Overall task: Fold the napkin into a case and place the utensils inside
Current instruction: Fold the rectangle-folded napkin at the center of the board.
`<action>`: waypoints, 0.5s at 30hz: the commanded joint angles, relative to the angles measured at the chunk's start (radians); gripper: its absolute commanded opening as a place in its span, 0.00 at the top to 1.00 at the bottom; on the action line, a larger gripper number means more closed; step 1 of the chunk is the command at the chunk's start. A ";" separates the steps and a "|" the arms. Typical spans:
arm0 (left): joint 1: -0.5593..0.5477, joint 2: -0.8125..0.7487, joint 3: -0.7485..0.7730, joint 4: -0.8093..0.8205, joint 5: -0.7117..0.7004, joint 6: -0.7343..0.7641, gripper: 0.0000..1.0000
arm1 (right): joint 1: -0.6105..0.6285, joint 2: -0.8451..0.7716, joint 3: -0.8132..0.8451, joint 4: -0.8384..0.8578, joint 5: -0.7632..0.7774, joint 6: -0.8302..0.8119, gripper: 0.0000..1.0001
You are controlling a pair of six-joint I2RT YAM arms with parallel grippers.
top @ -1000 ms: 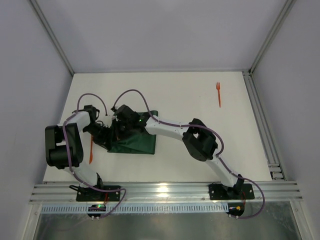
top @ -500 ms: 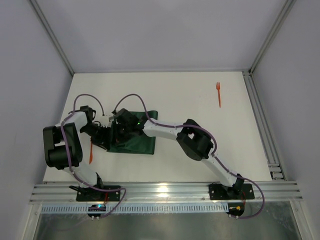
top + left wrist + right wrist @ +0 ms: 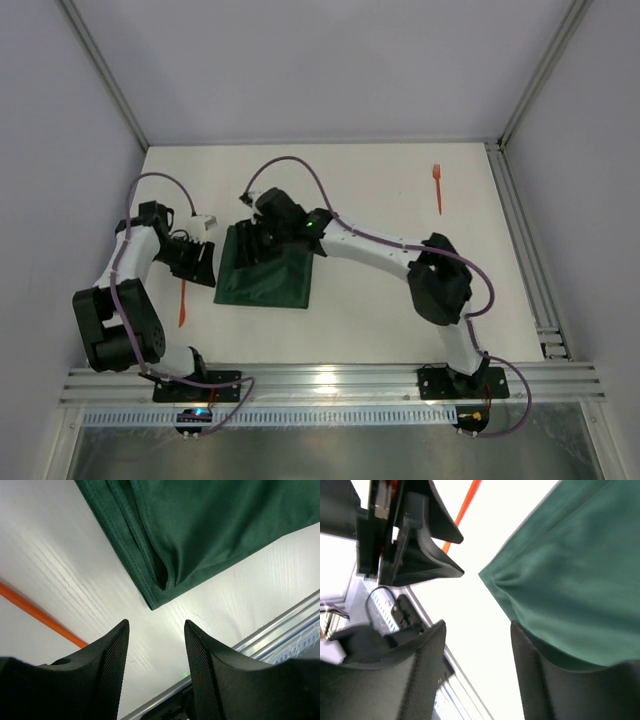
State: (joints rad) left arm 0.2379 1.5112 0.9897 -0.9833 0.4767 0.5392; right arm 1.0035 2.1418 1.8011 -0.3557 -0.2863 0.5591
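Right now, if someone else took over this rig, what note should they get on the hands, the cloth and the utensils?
The left hand is open and empty, low over the white table just off a corner of the dark green folded cloth napkin.
The right hand is open and empty, at the napkin's edge.
The thin orange plastic utensil lies on the table left of the napkin; the small orange plastic fork lies far right, alone.
Done: napkin folded into layers, lying flat.
Left: any further folds (I cannot tell if needed), then fetch both utensils and slide them inside.
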 commanded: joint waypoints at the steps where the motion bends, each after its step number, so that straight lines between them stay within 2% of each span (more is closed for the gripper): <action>1: -0.015 -0.103 0.029 -0.052 0.076 0.048 0.49 | -0.170 -0.238 -0.188 -0.006 0.018 -0.056 0.48; 5: -0.107 -0.077 0.007 -0.005 -0.005 0.022 0.46 | -0.347 -0.278 -0.298 0.028 -0.024 -0.062 0.62; 9: -0.155 -0.004 0.006 0.034 -0.061 -0.010 0.46 | -0.436 -0.177 -0.237 0.017 -0.091 -0.102 0.60; 15: -0.195 0.053 0.006 0.092 -0.101 -0.056 0.52 | -0.463 -0.002 -0.102 0.018 -0.131 -0.100 0.57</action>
State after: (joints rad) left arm 0.0566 1.5539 0.9909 -0.9390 0.4011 0.5198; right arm 0.5163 2.1132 1.6241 -0.3317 -0.3580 0.4763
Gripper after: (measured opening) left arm 0.490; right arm 0.426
